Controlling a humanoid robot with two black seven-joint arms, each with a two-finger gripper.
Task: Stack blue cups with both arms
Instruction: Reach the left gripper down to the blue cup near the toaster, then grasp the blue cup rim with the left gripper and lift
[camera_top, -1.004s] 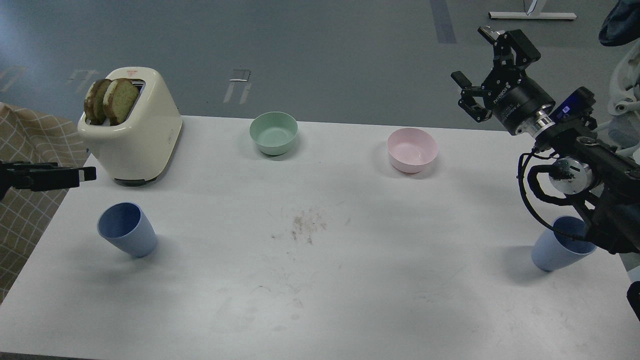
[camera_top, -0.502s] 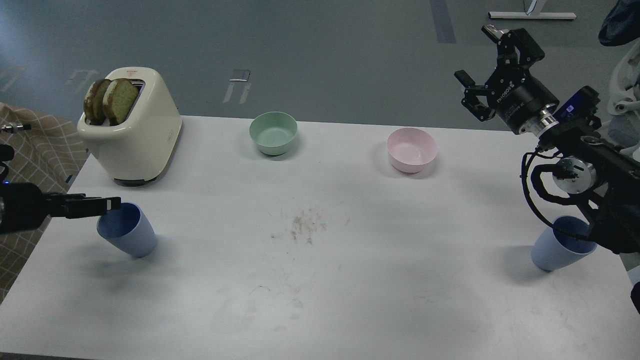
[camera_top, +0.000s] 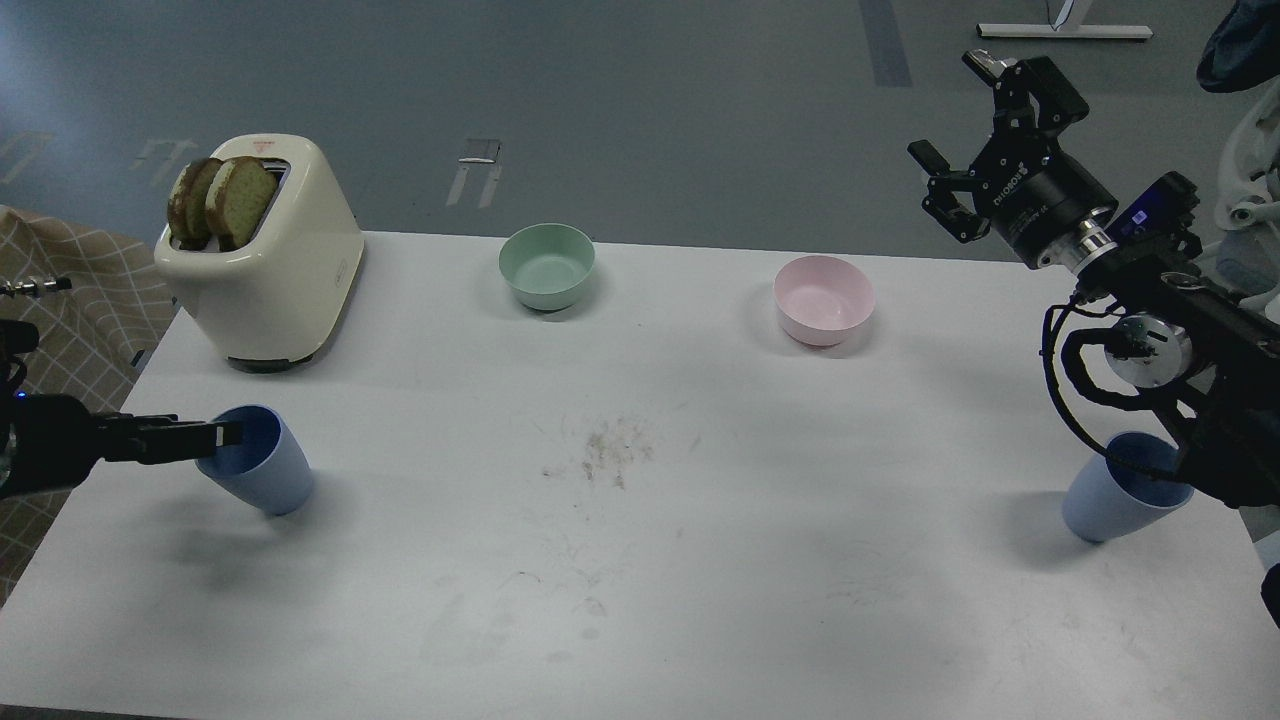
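One blue cup (camera_top: 262, 470) stands upright at the table's left front. My left gripper (camera_top: 228, 433) comes in low from the left, seen edge-on, with its tip over the cup's rim and mouth; I cannot tell whether it is open or shut. The second blue cup (camera_top: 1112, 492) stands at the right front, its right side hidden behind my right arm's elbow. My right gripper (camera_top: 968, 125) is raised high past the table's far right corner, open and empty, far from both cups.
A cream toaster (camera_top: 270, 262) with two slices of bread stands at the back left. A mint-green bowl (camera_top: 547, 264) and a pink bowl (camera_top: 823, 298) sit along the back. Scuff marks show mid-table. The white table (camera_top: 640, 600) ends near the right cup.
My left gripper came in from the left edge, moved down and right, and now lies across the left cup's mouth. My right gripper shifted slightly right and up, then held still.
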